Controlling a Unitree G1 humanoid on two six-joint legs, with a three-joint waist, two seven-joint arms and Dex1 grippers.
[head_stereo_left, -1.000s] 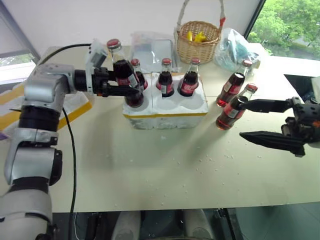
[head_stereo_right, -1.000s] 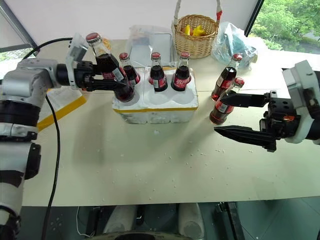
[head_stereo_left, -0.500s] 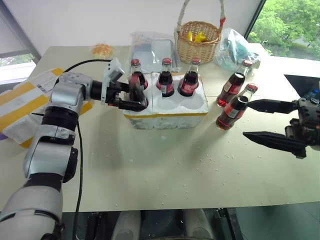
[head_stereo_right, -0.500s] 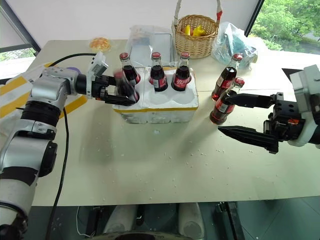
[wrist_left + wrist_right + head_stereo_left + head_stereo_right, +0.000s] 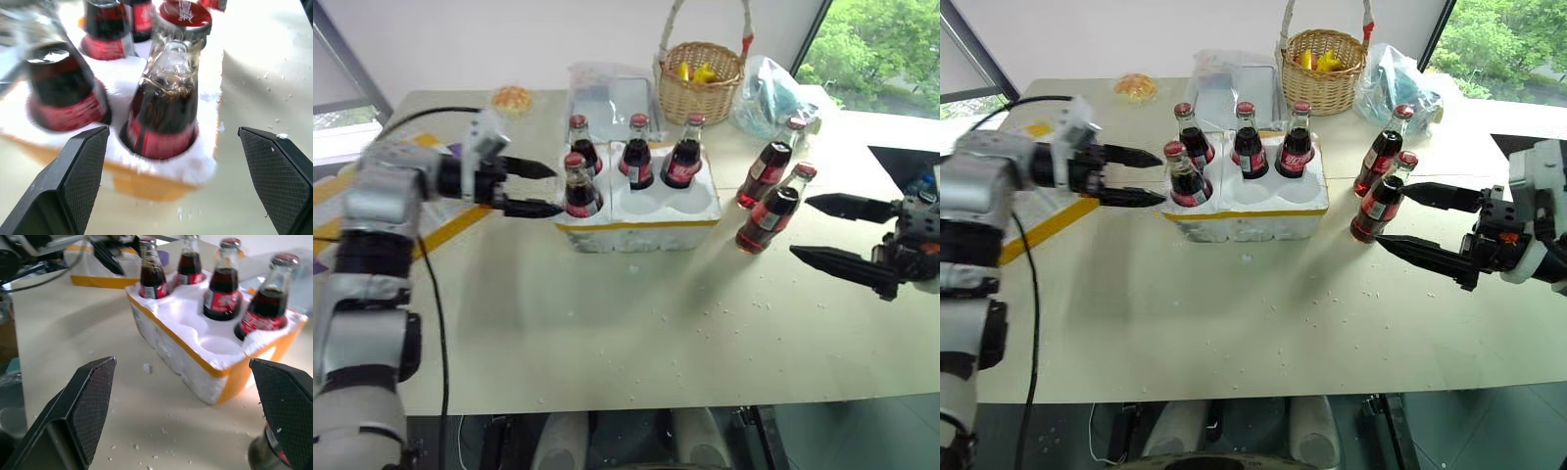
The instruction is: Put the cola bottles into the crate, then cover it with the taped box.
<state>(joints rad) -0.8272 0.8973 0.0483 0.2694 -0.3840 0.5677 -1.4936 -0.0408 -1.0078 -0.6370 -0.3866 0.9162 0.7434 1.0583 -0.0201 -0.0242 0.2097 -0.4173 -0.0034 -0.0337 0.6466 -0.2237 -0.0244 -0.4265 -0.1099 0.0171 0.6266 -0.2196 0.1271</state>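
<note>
The crate point(image 5: 1246, 211) has four cola bottles point(image 5: 1250, 155) in its wells and two front wells empty, two more bottles point(image 5: 1377, 199) stand on the table point(image 5: 1234, 313) at its 3 o'clock, the basket point(image 5: 1324, 73) at 1 o'clock holds something yellow, and both the left gripper point(image 5: 1141, 177) and right gripper point(image 5: 1412, 220) are spread wide, holding nothing.

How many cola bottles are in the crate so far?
4: three along the back row, one in the front left well. Two more stand on the table to its right.
</note>
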